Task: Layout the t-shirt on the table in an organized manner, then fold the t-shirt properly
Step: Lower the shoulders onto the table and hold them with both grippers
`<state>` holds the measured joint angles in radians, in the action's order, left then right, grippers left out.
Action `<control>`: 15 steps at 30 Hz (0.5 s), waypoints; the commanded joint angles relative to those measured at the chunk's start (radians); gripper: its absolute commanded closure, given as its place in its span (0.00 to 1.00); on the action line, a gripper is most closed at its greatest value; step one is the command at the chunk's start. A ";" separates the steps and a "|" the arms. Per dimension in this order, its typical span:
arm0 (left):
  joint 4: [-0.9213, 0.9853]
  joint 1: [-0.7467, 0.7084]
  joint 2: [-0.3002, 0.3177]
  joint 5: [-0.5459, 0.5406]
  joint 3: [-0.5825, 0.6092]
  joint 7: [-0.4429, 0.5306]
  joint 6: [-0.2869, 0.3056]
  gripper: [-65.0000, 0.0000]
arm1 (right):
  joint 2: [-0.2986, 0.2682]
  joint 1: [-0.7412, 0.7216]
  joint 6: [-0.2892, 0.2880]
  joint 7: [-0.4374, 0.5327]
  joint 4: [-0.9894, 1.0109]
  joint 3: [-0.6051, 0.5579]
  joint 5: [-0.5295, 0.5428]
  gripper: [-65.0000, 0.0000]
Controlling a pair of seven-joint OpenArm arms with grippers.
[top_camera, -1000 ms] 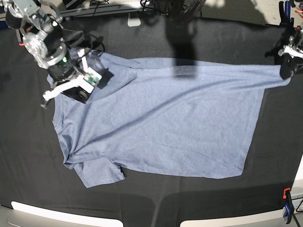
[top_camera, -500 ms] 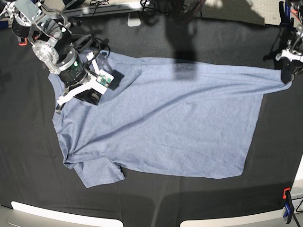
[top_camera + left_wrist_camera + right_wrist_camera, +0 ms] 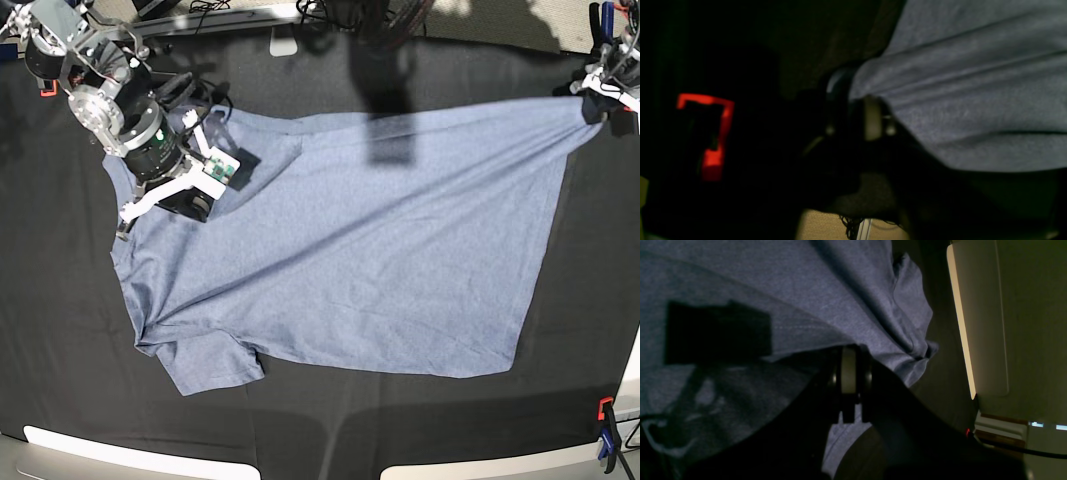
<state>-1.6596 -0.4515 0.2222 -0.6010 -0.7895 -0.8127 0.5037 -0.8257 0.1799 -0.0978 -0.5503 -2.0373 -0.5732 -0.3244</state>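
Lying spread across the table [image 3: 330,420], a wide black cloth, the t-shirt [image 3: 350,260] is showing its plain side, diagonally creased, one sleeve bunching; laying-out is looking nearly finished, folding not yet begun. The right gripper [image 3: 195,205] is pressing shut on the collar end. The left gripper [image 3: 603,92] is gripping the hem corner. Clips [image 3: 606,437] are marking the edge.

- Base view was bright and sharp, with hard shadows across the t-shirt [image 3: 340,240] and table [image 3: 60,330].
- Both wrist views were dim, soft, blurred, their near parts black.
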 commanded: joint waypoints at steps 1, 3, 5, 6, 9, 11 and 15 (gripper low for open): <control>-0.016 -0.003 0.016 -0.016 -0.008 0.020 -0.004 0.72 | -0.014 -0.014 0.016 0.010 -0.014 0.010 -0.015 1.00; -0.016 -0.004 0.016 -0.016 -0.008 0.015 -0.008 0.61 | -0.014 -0.014 0.015 0.008 -0.014 0.010 -0.015 1.00; -0.016 -0.008 0.016 -0.017 -0.008 0.009 -0.027 0.59 | -0.014 -0.014 0.015 0.008 -0.014 0.010 -0.015 1.00; -0.016 -0.011 0.016 -0.019 -0.008 0.010 -0.040 0.59 | -0.014 -0.014 0.015 0.008 -0.014 0.010 -0.015 1.00; -0.016 -0.014 0.015 -0.032 -0.008 0.013 -0.048 0.59 | -0.014 -0.014 0.015 0.008 -0.014 0.010 -0.015 1.00; -0.016 -0.014 0.010 -0.035 -0.008 0.013 -0.048 0.59 | -0.014 -0.014 0.015 0.008 -0.014 0.010 -0.015 1.00; -0.012 -0.014 -0.018 -0.021 -0.008 0.048 -0.048 0.59 | -0.014 -0.014 0.015 0.008 -0.014 0.010 -0.015 1.00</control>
<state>-1.6596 -0.4599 0.1902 -0.6075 -0.7914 -0.7818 0.4519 -0.8257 0.1799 -0.0975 -0.5507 -2.0373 -0.5732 -0.3244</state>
